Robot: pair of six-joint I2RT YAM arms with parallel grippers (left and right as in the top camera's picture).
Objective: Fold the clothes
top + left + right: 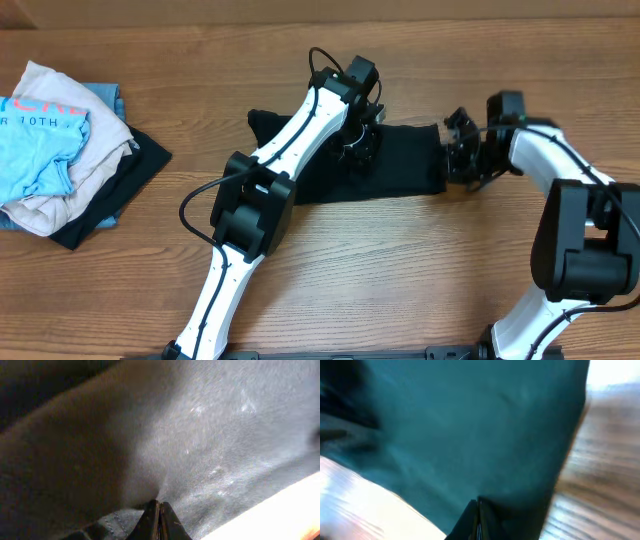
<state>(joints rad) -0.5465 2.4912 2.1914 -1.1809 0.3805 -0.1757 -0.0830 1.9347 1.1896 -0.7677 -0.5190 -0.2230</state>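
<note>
The black T-shirt (405, 160) lies partly spread at the middle of the table (400, 270), its long axis running side to side between our arms. Our left gripper (358, 148) sits over its middle, jaws together, pinching fabric. Our right gripper (462, 158) is likewise closed on the shirt's right-hand edge. The loose remainder lies leftward, so we judge the left arm nearer to it.

Robot manipulation lab, tabletop rig: white-and-black left arm (245, 215) and right arm (575, 235) reach over a wood-grain table (400, 290), black T-shirt (405, 160) between them, spare garment pile (60, 150) at the side.
</note>
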